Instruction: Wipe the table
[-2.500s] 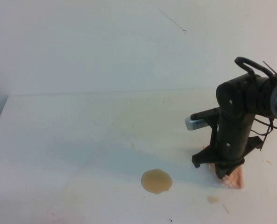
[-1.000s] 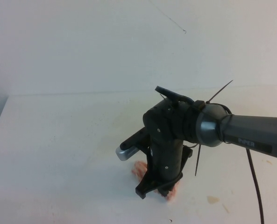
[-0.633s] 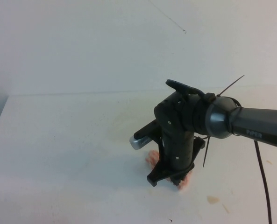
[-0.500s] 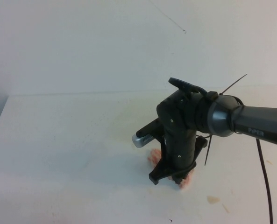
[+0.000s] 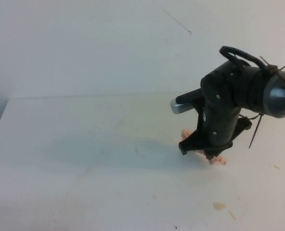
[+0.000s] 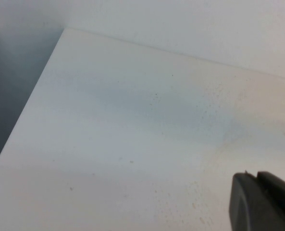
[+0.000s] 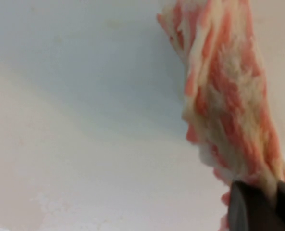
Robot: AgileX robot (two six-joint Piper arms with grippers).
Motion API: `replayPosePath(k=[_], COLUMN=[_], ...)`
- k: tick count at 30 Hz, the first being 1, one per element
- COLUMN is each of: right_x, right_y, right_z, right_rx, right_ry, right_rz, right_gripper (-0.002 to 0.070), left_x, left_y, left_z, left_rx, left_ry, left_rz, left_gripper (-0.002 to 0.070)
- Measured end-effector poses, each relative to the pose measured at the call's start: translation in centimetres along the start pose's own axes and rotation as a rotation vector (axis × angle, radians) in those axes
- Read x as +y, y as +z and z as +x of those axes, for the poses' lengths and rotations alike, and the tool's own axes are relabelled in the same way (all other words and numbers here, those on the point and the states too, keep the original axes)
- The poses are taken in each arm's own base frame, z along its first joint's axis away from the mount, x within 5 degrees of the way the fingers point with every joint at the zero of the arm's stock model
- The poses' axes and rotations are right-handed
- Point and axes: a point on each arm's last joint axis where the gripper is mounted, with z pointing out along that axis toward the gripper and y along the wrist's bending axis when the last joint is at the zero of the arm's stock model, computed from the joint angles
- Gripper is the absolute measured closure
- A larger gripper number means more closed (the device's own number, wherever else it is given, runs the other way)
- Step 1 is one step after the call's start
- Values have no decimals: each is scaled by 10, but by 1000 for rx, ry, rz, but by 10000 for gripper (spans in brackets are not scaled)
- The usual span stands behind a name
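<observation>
Toward the right of the flat white tabletop (image 5: 75,144), the black right gripper (image 5: 207,153) points down, clamped on a fluffy pink-and-white cloth (image 5: 218,160). A small tan smear (image 5: 219,205) lies nearer the front edge.

Fluffy, fibrous pink-and-white cloth (image 7: 224,96); smooth, matt white table (image 5: 84,144).

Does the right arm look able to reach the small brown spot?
Probably yes: the right gripper, shut on the cloth, is just behind the spot, only table between; left gripper sits far left.

Plain white wall (image 5: 84,48) behind a white table (image 5: 60,144)
</observation>
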Motion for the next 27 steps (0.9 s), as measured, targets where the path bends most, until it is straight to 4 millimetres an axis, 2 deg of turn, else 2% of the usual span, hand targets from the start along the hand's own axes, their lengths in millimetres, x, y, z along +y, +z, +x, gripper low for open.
replayPosePath(k=[7, 11, 14, 16, 18, 22, 27], right_x=[-35, -39, -40, -40, -39, -38, -36], right_y=[3, 7, 9, 11, 11, 8, -14], right_z=[36, 56, 64, 66, 66, 67, 64], right_rx=[-17, -17, 6, 16, 21, 22, -49], right_ry=[116, 89, 81, 76, 73, 79, 60], right_rz=[78, 87, 92, 91, 86, 65, 11], right_gripper=[680, 680, 663, 618, 542, 347, 332], left_x=[0, 0, 0, 0, 0, 0, 0], left_y=[0, 0, 0, 0, 0, 0, 0], left_z=[0, 0, 0, 0, 0, 0, 0], left_rx=[0, 0, 0, 0, 0, 0, 0], left_ry=[0, 0, 0, 0, 0, 0, 0], left_rz=[0, 0, 0, 0, 0, 0, 0], left_gripper=[676, 676, 676, 676, 676, 676, 676])
